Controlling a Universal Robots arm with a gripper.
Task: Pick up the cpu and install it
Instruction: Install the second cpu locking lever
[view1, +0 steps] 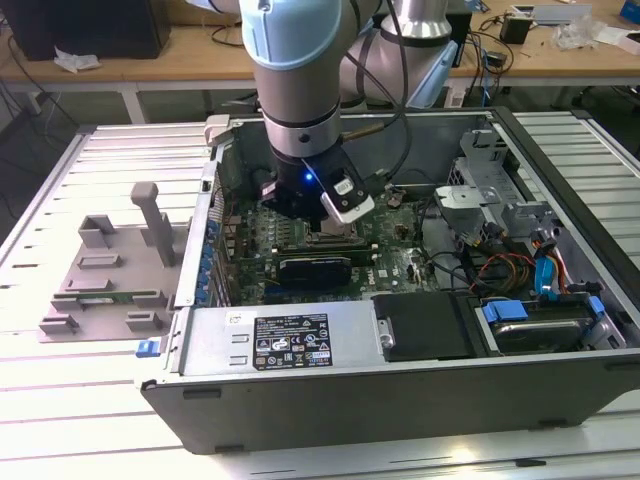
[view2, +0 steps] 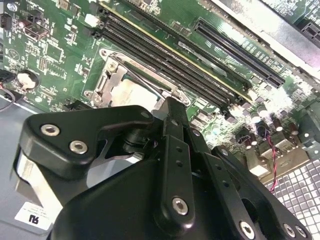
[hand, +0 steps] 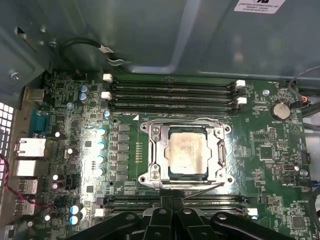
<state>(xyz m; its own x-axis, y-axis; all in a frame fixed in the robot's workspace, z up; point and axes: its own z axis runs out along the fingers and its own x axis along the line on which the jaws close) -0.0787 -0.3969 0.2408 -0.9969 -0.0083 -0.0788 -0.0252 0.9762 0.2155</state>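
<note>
The cpu (hand: 187, 150), a small square chip with a dull silvery top, lies flat inside the metal frame of the socket (hand: 150, 152) on the green motherboard (hand: 270, 145). It also appears in the second wrist view, cpu (view2: 134, 95), just beyond my black fingers (view2: 172, 125). My gripper (hand: 172, 200) hangs a little above the board at the socket's edge, fingers drawn together and holding nothing. In the exterior view the gripper (view1: 332, 230) reaches down into the open computer case (view1: 400, 400) and covers the socket.
A long black card (view1: 315, 268) sits in the board just in front of the gripper. Memory slots (hand: 172, 95) run on both sides of the socket. Drive bays and cables (view1: 520, 270) fill the case's right. A grey tray with posts (view1: 110, 270) lies outside on the left.
</note>
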